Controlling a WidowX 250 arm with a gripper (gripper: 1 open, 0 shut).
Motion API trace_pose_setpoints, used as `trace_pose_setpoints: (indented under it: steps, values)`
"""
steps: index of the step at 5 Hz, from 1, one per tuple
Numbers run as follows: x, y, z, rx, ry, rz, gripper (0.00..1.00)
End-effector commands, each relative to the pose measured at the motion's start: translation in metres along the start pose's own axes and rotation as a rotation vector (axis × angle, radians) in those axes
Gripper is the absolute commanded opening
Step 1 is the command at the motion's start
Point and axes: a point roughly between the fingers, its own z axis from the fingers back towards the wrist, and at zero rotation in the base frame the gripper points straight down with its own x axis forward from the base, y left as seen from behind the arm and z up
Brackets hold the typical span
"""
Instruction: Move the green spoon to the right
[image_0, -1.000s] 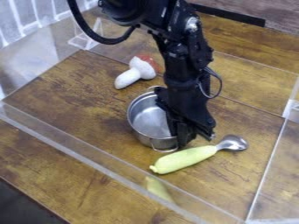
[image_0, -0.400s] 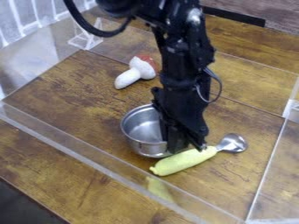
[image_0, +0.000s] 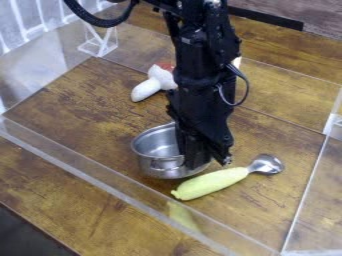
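green spoon (image_0: 230, 178) lying flat beneath my pincer's reach, thick tapered yellow-green handle, small shiny silver bowl toward the right, handle slanting down to the lower left, just beside the pot (image_0: 156, 152), perhaps touching it, I cannot quite tell

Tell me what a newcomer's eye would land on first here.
Probably the black robot arm, reaching down from the top of the view to the silver pot near the middle of the wooden table. Next, likely, the bright yellow-green handle of the spoon, lying just in front of the pot, its shiny bowl pointing right.
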Motion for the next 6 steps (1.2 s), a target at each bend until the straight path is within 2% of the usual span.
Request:
trace_pose_setpoints:
  steps: [1, 3, 5, 6]
  values:
    - [0.004, -0.010, 0.020, 0.016, -0.059, 0.040, 0.00]
    - [0.001, -0.015, 0.007, 0.012, -0.047, 0.026, 0.00]
    - [-0.001, 0.008, 0.011, 0.022, -0.034, 0.097, 0.00]
    - [-0.004, 0.007, 0.005, 0.020, -0.029, 0.070, 0.00]
